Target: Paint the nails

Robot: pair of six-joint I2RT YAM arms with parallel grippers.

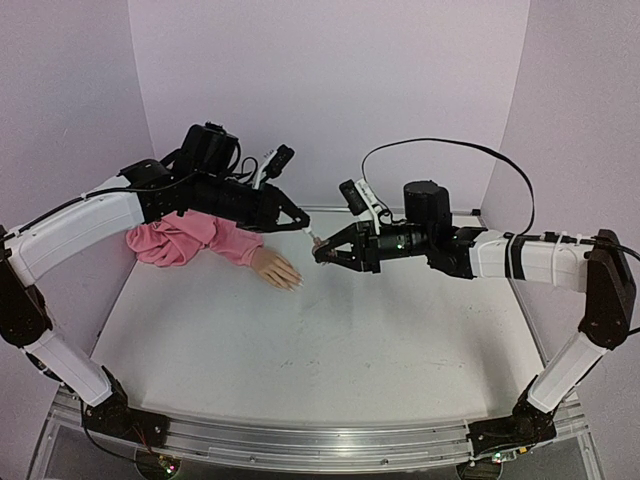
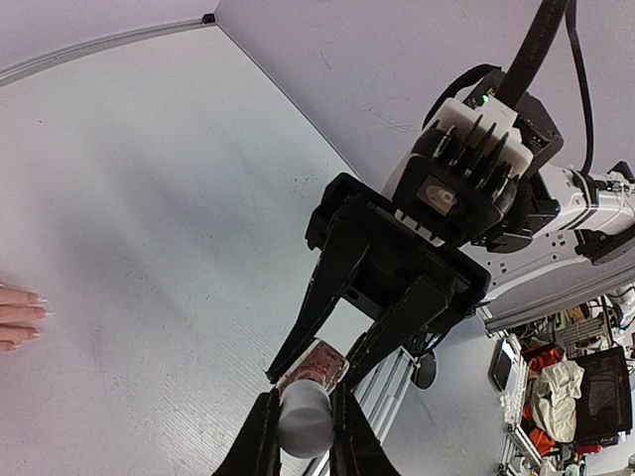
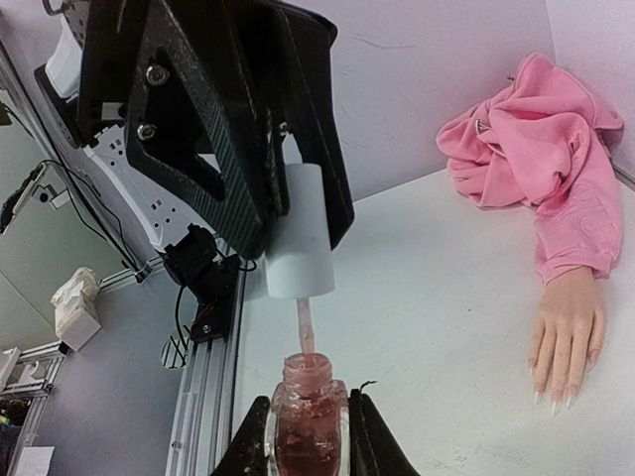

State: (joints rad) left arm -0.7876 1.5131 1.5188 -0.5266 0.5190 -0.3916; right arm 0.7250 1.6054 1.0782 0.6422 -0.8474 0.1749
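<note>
The mannequin hand (image 1: pixel 275 268) lies palm down on the white table, and its pale nails (image 1: pixel 297 286) point toward the right. The right wrist view shows the nails (image 3: pixel 552 397) at the far right. My left gripper (image 1: pixel 308 232) is shut on the white cap (image 2: pixel 305 421) of the polish. The cap's brush stem (image 3: pixel 306 332) reaches down into the neck of the pinkish polish bottle (image 3: pixel 310 436). My right gripper (image 1: pixel 322 254) is shut on that bottle and holds it just right of the fingertips, above the table. The brush tip is hidden inside the bottle.
A bunched pink sleeve (image 1: pixel 185 240) trails from the hand toward the back left corner. Lilac walls (image 1: pixel 330 90) close the back and sides. An aluminium rail (image 1: pixel 320 442) runs along the near edge between the arm bases.
</note>
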